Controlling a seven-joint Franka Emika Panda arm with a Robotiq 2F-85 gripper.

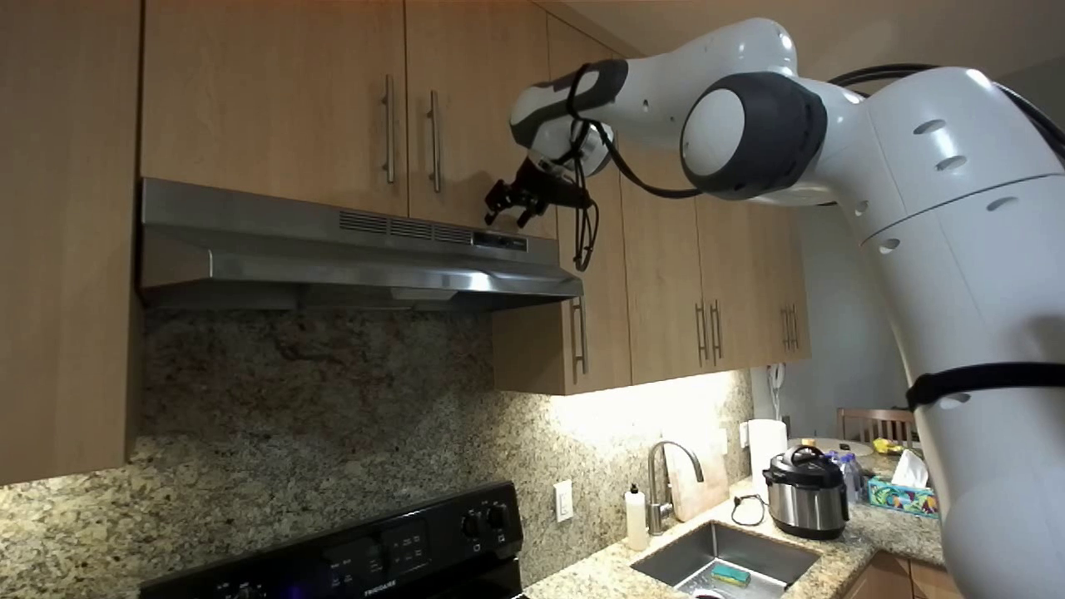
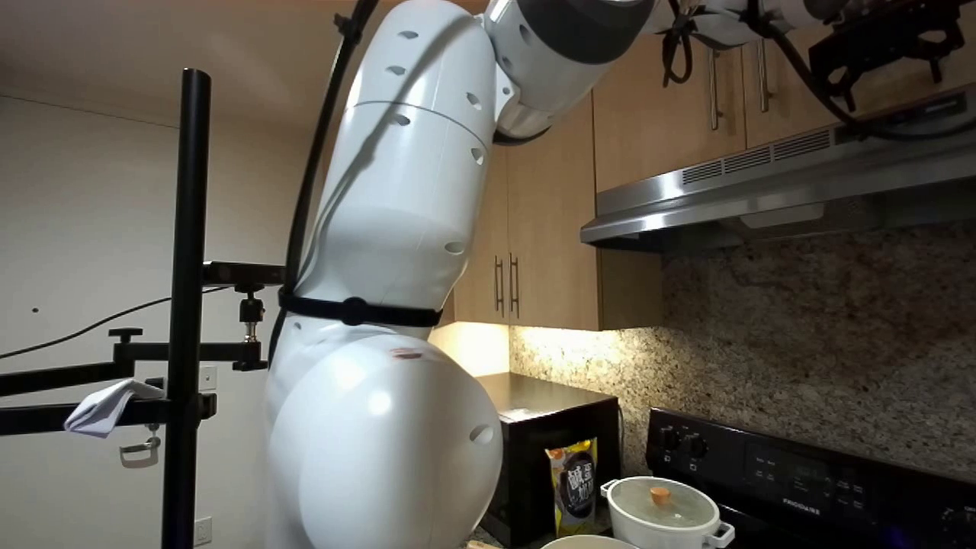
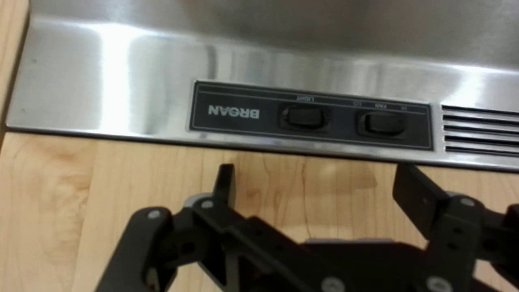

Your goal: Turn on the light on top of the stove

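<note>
Under the steel range hood (image 1: pixel 274 258), the light (image 1: pixel 424 294) shows as a pale, unlit cover; this light (image 2: pixel 783 216) also looks dark in an exterior view. A black control strip on the hood front carries a LIGHT rocker switch (image 3: pixel 305 117) and a FAN rocker switch (image 3: pixel 383 123), lettered upside down in the wrist view. My gripper (image 3: pixel 315 174) stands open, nothing between its fingers, before the cabinet door just above that strip. In an exterior view the gripper (image 1: pixel 505 220) points down, apart from the switches. Below stands the black stove (image 1: pixel 399 541) with its knobs.
Wooden cabinet doors (image 1: pixel 274 100) with steel bar handles (image 1: pixel 435 141) rise behind and beside the gripper. A black cable loop (image 1: pixel 587 241) hangs from the wrist. Lower down are a lidded white pot (image 2: pixel 659 518), a sink (image 1: pixel 749 549) and a black mounting pole (image 2: pixel 191 305).
</note>
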